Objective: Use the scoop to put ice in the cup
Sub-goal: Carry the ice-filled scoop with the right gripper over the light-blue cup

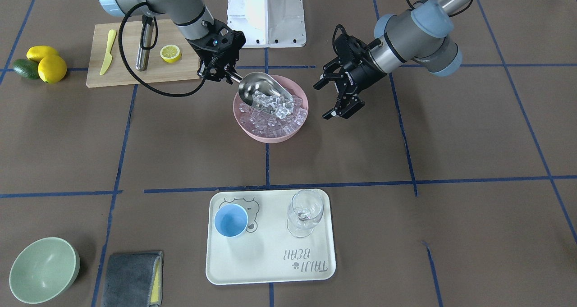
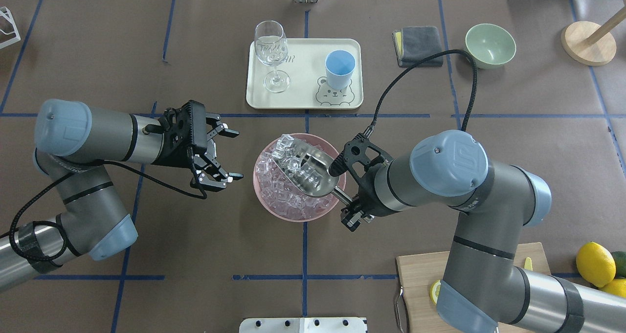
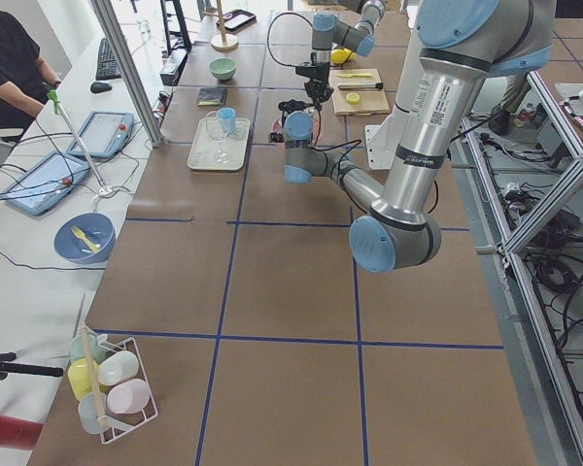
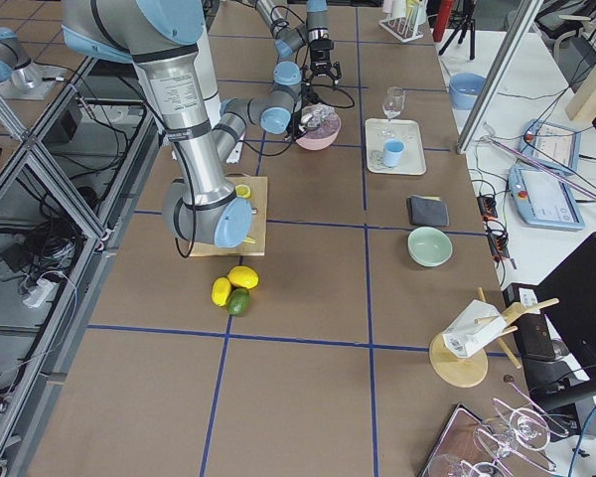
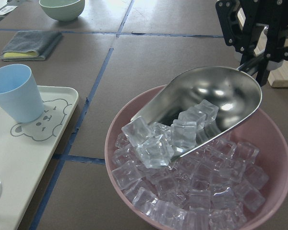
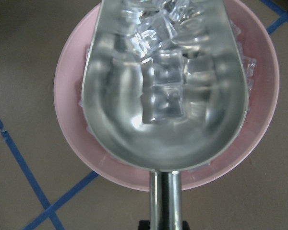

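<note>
**Scoop over bowl, loaded**

You see the scoop [image 6: 129, 143] above the pink bowl [image 6: 67, 139], with its handle [image 6: 167, 201] toward the lower edge. The trough holds ice [image 6: 165, 103], and more lies in the bowl. Strips of blue tape [image 6: 26, 175] cross the brown table [image 6: 24, 57].

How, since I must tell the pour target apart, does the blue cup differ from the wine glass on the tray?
The cup is opaque light blue; the wine glass is clear. The cup is short and stemless; the wine glass stands taller on a stem and foot. Both stand upright, apart, on the tray.
</note>
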`<state>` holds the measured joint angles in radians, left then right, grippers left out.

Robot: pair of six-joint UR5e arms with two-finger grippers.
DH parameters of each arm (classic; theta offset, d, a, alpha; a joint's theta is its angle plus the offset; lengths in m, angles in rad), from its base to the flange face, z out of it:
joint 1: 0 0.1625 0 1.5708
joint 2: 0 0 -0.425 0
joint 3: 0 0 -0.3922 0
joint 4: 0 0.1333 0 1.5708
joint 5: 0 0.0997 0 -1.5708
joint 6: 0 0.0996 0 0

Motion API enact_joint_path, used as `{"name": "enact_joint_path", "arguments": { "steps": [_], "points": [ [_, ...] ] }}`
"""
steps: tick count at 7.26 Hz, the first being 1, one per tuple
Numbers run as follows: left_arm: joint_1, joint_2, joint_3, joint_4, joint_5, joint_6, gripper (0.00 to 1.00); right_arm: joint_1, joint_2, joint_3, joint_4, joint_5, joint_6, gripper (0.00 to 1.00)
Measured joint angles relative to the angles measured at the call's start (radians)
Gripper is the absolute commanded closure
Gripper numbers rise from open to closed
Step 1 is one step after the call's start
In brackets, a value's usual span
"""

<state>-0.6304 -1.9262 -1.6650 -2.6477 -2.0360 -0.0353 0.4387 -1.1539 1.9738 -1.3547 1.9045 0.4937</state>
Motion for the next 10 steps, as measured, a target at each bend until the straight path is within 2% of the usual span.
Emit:
{"name": "enact_joint_path", "arguments": {
  "steps": [4, 6, 8, 10],
  "points": [
    [-0.041, 0.017, -0.003, 0.05, -0.039, 0.001, 0.0, 0.11, 0.001, 0.018, -0.033, 0.003, 0.082, 1.0],
    [-0.049, 0.019, -0.005, 0.063, -0.048, 0.001, 0.0, 0.178, 0.02, 0.013, -0.141, 0.006, 0.121, 1.0],
    [-0.05, 0.019, -0.003, 0.064, -0.049, 0.002, 0.0, 0.236, 0.113, -0.04, -0.292, 0.009, 0.128, 1.0],
    [-0.049, 0.019, -0.003, 0.064, -0.049, 0.002, 0.0, 0.271, 0.211, -0.145, -0.376, 0.018, 0.132, 1.0]
  ]
}}
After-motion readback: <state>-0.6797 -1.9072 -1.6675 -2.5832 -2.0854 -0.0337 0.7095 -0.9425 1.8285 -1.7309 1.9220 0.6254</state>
